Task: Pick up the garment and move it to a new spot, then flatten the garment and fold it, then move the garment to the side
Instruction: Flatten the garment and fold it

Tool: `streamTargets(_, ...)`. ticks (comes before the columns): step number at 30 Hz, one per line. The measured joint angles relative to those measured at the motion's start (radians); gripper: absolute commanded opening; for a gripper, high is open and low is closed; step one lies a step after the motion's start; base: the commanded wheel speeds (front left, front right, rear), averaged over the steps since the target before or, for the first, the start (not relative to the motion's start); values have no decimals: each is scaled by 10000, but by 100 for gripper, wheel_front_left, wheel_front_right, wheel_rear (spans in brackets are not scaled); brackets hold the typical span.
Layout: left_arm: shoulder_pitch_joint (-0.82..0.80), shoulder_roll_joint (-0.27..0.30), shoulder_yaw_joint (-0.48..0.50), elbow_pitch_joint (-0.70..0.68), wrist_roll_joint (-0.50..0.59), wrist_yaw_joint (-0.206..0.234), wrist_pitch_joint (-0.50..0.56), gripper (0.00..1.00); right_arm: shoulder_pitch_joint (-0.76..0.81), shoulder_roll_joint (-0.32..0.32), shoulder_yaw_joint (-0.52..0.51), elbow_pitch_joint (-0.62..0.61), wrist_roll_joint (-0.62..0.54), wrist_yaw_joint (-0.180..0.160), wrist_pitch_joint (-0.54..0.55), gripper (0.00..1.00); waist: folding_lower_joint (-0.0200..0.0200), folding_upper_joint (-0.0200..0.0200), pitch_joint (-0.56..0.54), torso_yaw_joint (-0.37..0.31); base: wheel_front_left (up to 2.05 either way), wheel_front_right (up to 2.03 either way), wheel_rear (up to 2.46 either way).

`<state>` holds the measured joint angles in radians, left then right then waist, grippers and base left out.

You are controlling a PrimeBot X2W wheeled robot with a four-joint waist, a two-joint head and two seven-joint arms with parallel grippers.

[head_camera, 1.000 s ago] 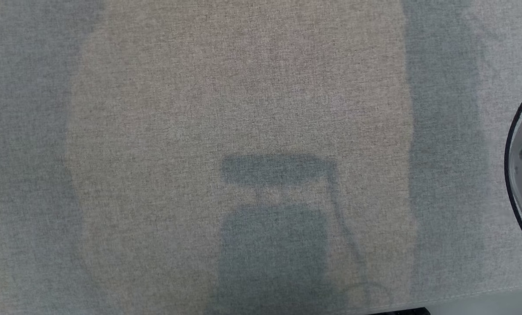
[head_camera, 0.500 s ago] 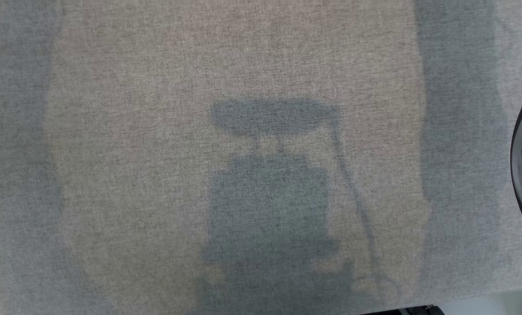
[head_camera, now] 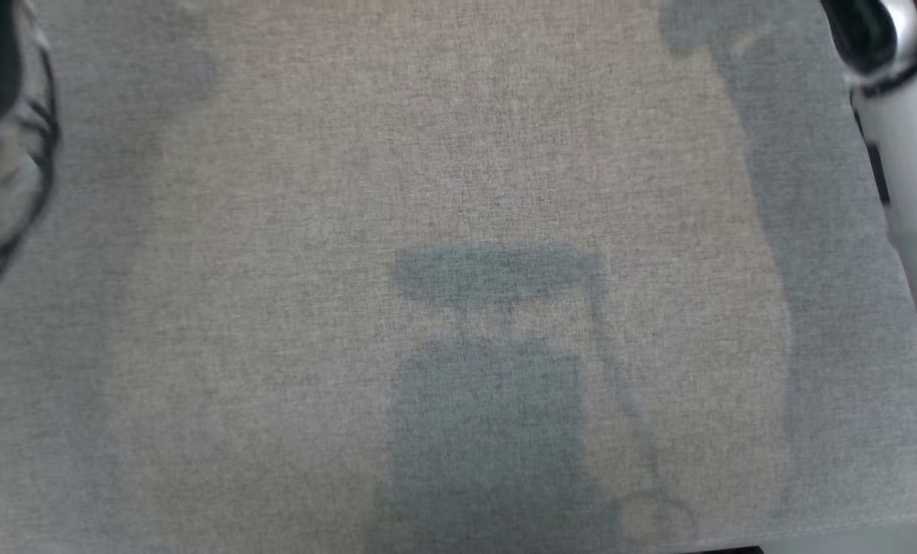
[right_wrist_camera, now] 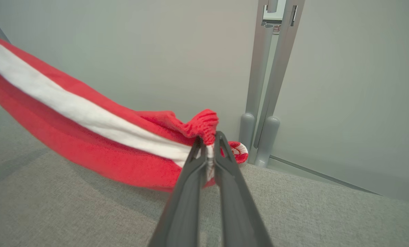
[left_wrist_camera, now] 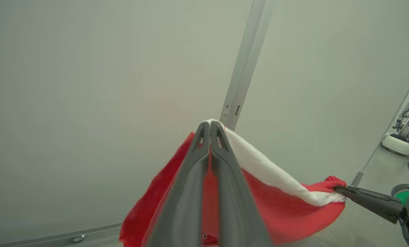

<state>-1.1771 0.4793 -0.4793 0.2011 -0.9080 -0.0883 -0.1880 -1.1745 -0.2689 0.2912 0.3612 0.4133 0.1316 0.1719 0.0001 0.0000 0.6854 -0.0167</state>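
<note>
Garment (left_wrist_camera: 287,206) stretched lengthwise between left end effector (left_wrist_camera: 210,123) and right end effector (right_wrist_camera: 208,138).

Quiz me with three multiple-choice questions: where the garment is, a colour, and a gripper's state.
1. Where is the garment?
A. in a basket
B. stretched between left gripper and right gripper
C. on a hanger
2. Its stripe is:
A. white
B. blue
C. black
3. The left gripper is:
A. wide open
B. shut on the garment
C. holding a cup
Answers: B, both wrist views show an end pinched; A, white band on red cloth; B, it clamps the cloth.
</note>
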Motion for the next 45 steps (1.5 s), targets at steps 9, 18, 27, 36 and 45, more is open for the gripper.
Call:
streamTargets(9,3684,-13,-667,-1605,-518,1149,236,0,3843,-978,-629,-2623,119,-2,3110,0,-1,0,-1317,284,0,0,0)
streamTargets(18,6401,-376,-1615,-1484,-780,1476,-48,0,6965,-1348,-1091,-4700,-370,-2,4769,0,-1,0,-2812,635,0,0,0)
streamTargets(27,8378,-477,-1647,-1628,-1298,1870,-336,0,8901,-863,-1676,-5258,-384,-2,5047,0,-2,0,-3925,909,0,0,0)
streamTargets(36,9872,-194,-1446,-2410,-1578,2443,-464,0,9955,-539,-1971,-5091,-382,0,4895,0,-1,0,-4713,1238,0,0,0)
streamTargets(45,11044,307,-1584,-3281,-1661,3093,-253,0,10531,-518,-2142,-4945,-510,4,4993,0,-2,0,-5013,1455,0,0,0)
